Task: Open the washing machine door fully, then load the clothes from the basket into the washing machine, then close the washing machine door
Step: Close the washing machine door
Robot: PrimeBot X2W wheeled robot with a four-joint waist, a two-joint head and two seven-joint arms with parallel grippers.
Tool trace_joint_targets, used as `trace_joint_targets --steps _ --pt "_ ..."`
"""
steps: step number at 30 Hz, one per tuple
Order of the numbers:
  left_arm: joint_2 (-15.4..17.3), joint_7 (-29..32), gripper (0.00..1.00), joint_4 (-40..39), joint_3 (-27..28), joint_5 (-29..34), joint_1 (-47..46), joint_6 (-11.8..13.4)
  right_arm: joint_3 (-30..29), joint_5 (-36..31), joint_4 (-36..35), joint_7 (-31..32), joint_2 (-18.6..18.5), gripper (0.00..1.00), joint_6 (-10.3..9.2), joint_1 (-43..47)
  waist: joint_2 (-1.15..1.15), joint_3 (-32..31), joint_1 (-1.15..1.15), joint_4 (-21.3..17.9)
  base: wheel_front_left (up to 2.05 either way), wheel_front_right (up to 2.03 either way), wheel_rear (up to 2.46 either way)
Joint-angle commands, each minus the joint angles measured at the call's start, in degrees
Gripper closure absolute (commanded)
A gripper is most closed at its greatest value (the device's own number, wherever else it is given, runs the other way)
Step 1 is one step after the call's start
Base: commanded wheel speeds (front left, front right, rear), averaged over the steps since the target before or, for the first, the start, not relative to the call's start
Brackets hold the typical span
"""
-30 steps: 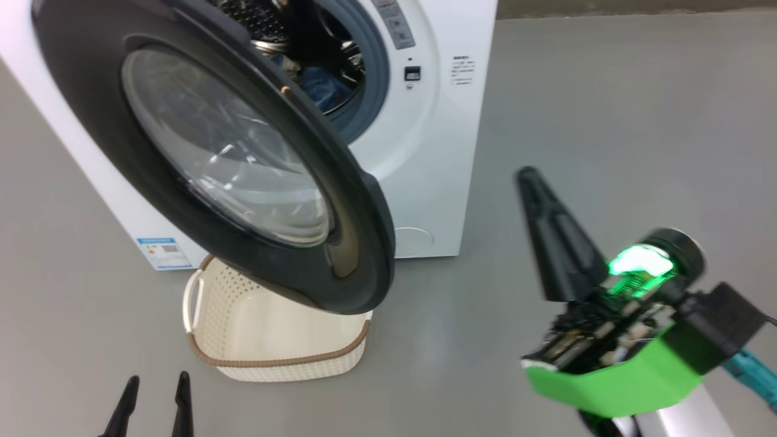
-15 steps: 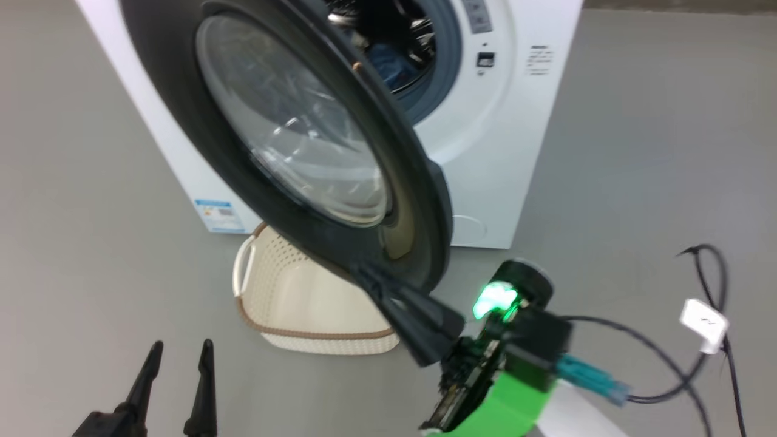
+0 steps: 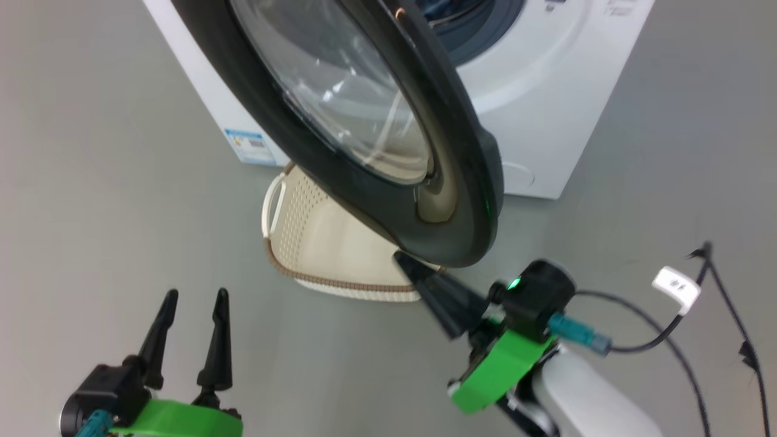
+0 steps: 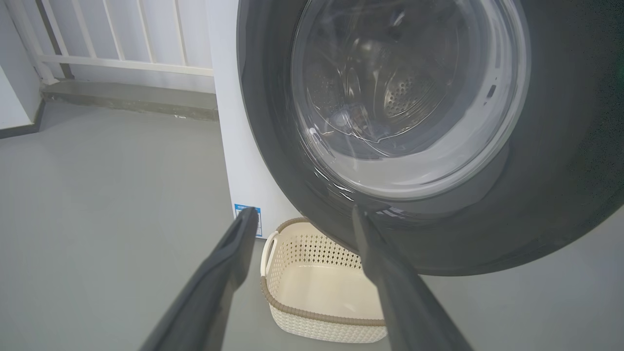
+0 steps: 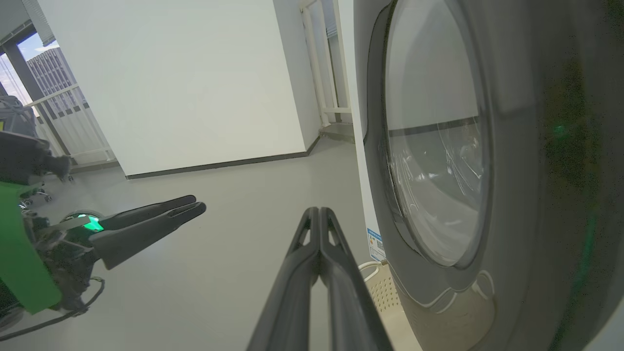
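Note:
The washing machine door (image 3: 470, 182), black-rimmed with a clear glass centre, stands partly open from the white washing machine (image 3: 558, 121). My right gripper (image 3: 403, 260) is shut and empty, its tip just under the door's lower rim. Contact cannot be told. In the right wrist view the shut right gripper (image 5: 318, 210) points alongside the door (image 5: 526, 195). My left gripper (image 3: 196, 295) is open and empty at the lower left, well short of the basket (image 3: 315, 243). The left wrist view has the left gripper (image 4: 304, 212) aimed at the basket (image 4: 317, 287), whose visible inside is bare. A bit of blue clothing shows in the drum.
Half of the basket lies beneath the door, close to the machine's front. A black cable with a white tag (image 3: 675, 285) trails over the grey floor at the right. A white railing (image 4: 122, 39) and step stand behind the machine. My left gripper (image 5: 197, 203) also appears in the right wrist view.
The head camera has shifted, pushing the machine up and right. My right gripper swung from open floor on the right to the door's lower rim. More of the left gripper shows.

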Motion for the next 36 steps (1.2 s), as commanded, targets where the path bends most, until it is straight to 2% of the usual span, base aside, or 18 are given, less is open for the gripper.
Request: trace_joint_targets --steps 1,7,19,36 --pt "0.6 -0.4 0.0 -1.3 1.7 -0.2 -1.8 0.0 0.3 -0.4 -1.2 -0.5 0.9 1.0 0.09 -1.3 0.0 2.7 0.0 1.4 0.0 0.0 0.0" --pt "0.6 -0.4 0.0 -1.4 0.2 -0.6 -4.1 0.2 -4.6 -1.8 0.8 -0.7 1.3 1.0 0.09 -4.0 0.0 5.6 0.0 1.7 0.0 0.0 0.0" --pt "0.6 -0.4 0.0 -1.7 -2.7 -1.5 -8.7 0.2 -16.4 -4.8 0.4 -0.7 1.9 1.0 0.09 -10.0 0.0 10.9 0.0 2.8 0.0 0.0 0.0" --pt "0.6 -0.4 0.0 -2.5 -9.2 -4.2 -17.2 0.1 -28.2 -8.0 4.8 -0.8 -0.1 1.0 0.09 -26.9 0.0 22.3 0.0 5.0 0.0 0.0 0.0"
